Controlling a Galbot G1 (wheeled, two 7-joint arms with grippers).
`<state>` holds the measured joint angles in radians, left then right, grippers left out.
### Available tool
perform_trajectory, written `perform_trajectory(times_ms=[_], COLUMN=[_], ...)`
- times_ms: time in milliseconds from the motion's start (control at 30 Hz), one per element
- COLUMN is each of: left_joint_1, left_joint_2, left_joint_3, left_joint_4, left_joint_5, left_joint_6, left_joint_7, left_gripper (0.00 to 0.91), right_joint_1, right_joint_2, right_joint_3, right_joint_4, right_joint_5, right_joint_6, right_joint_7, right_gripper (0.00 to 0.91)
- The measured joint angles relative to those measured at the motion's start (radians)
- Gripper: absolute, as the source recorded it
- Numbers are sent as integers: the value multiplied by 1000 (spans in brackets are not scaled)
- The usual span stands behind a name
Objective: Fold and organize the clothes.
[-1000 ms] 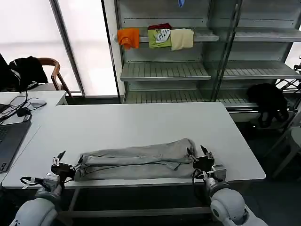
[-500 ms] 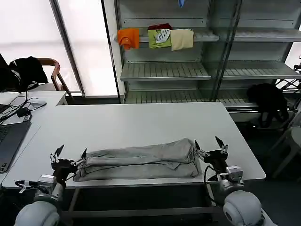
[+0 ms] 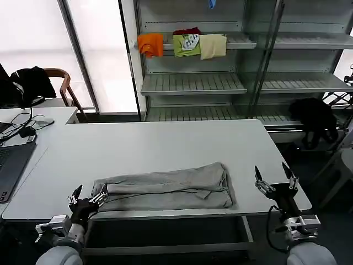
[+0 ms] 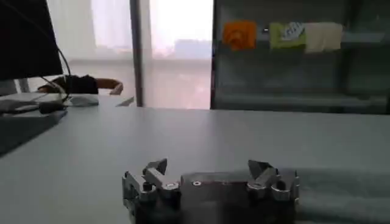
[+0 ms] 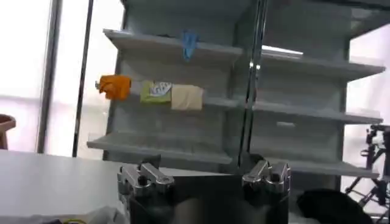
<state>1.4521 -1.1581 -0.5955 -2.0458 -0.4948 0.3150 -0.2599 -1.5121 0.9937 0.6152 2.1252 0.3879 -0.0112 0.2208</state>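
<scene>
The light grey shirt [image 3: 165,187] is lying folded into a long band along the table [image 3: 165,143] edge, ready for a crosswise fold. The left gripper [image 3: 88,197], released, is hovering at its left end, while the right gripper [image 3: 274,178] is standing spread wide, apart from its right end.

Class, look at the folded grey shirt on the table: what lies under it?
The grey shirt lies folded into a long band directly on the white table. Bare tabletop shows around it. Whether anything sits beneath or within its folds cannot be seen, because the cloth covers it.
</scene>
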Motion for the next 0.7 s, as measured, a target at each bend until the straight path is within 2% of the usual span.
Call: perform_trajectory(times_ms=[267,300,333,367,400,433,700], left_joint_1=[-13,-16,-18,-21,-24,-28,-42], left_joint_2=[-27,-31,-35,-40,-42,-45,-60], left_joint_3=[1,4,6,8,10,11,24], left_joint_4=[63,68,75,82,88,93,119], left_joint_5=[-52,-58,-64,-71,-77,-82,-127], left_joint_6=[8,9,10,12,13,13,0], left_joint_7=[7,9,10,10,11,12,31], left_gripper=[907,846,685,453,131,20,10], right_joint_1=[-33,-36,-38,-40,-43,-45,-54], right_joint_2=[2,2,2,2,2,2,3], right_joint_3=[35,37,38,41,44,46,55], right_joint_4=[1,2,2,2,2,2,-3], right_joint_5=[-8,-10,-11,-11,-12,-12,-13], right_joint_6=[36,39,41,44,46,49,60], right_joint_7=[-11,-13,-14,-15,-16,-16,-17], right_gripper=[907,907,907,907,907,907,907])
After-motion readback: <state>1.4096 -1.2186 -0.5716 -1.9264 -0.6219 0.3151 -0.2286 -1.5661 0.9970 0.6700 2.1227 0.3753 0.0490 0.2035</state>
